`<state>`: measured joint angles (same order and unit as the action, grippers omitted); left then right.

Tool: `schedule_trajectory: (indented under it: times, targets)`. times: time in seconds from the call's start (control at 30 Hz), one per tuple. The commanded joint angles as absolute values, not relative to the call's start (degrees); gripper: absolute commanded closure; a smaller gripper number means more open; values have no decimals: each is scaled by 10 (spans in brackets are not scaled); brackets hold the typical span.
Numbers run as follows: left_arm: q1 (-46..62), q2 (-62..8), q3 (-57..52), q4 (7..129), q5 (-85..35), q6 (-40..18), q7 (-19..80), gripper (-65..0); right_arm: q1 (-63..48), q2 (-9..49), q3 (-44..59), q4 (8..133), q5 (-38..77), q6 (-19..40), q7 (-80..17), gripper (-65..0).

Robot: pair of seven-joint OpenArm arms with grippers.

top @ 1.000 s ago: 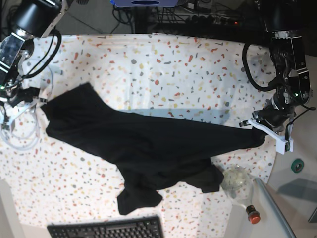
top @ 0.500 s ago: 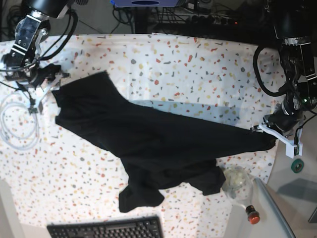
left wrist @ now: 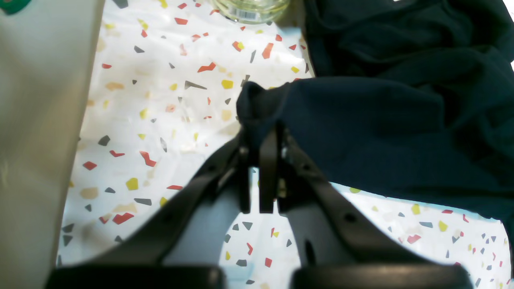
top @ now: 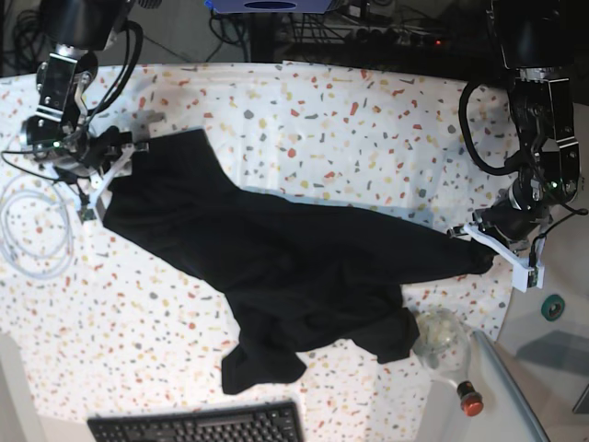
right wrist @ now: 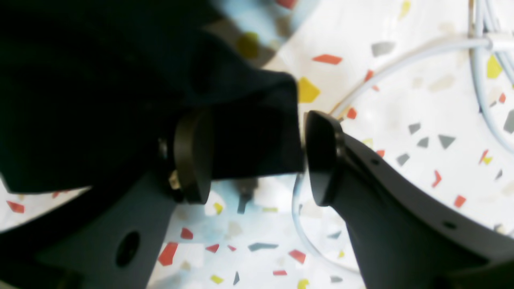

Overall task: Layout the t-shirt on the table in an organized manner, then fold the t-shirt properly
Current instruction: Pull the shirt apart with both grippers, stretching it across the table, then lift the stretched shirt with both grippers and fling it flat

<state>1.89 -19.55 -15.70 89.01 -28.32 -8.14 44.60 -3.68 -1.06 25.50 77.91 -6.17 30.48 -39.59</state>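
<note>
A plain black short-sleeved soft-fabric t-shirt (top: pixel 276 267) lay stretched slantwise across the table w/ its white cloth flecked in red, orange, yellow and grey (top: pixel 350 138), one end toward each arm, a rumpled lobe bunched just above the black keyboard (top: pixel 198 425) at the near edge. The left gripper (left wrist: pixel 263 138) had its jaws pressed together on a puckered corner of the fabric, near the table's edge and close to a clear glass jar (top: pixel 440 336). The right gripper (right wrist: pixel 255 158) stood w/ jaws apart, a flap of cloth lying between the pads (right wrist: pixel 190 158) but not pinched; the far pad sat clear of the hem, over a loop of white cable (top: pixel 32 226).

Judging by the sag and creases, the shirt was light, limp and non-fragile: it would drape, drag and fold on itself rather than hold shape, and prob. slip from a shallow pinch. Best holds looked to be hems or shoulder seams, where doubled fabric gives bite, taken at two well-separated corners so tension flattens the body. The bunched lobe near the keyboard still needed spreading.
</note>
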Motion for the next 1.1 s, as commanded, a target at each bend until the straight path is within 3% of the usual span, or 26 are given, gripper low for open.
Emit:
schedule_trajectory:
  times: [0.0, 0.53, 0.6, 0.7, 0.73, 1.07]
  targets:
    - [13, -206, -162, 898, -284, -82, 435, 0, -22, -7, 255, 775, -55, 304, -373, -341]
    - [13, -204, -160, 895, -284, -82, 435, 0, -22, 2, 252, 701, -55, 307, -351, -335]
    - [13, -204, -161, 895, -284, -82, 435, 0, -23, 2, 252, 698, -55, 307, -352, -266]
    - [13, -204, -159, 895, -284, -82, 435, 0, -29, 2, 252, 701, -55, 308, -370, -27]
    - [13, -204, -158, 895, -284, -82, 435, 0, -30, 2, 252, 708, -55, 308, -385, 0]
    - [65, -205, -157, 1007, -284, -82, 440, 0, -139, 0, 256, 1019, -53, 308, -500, 0]
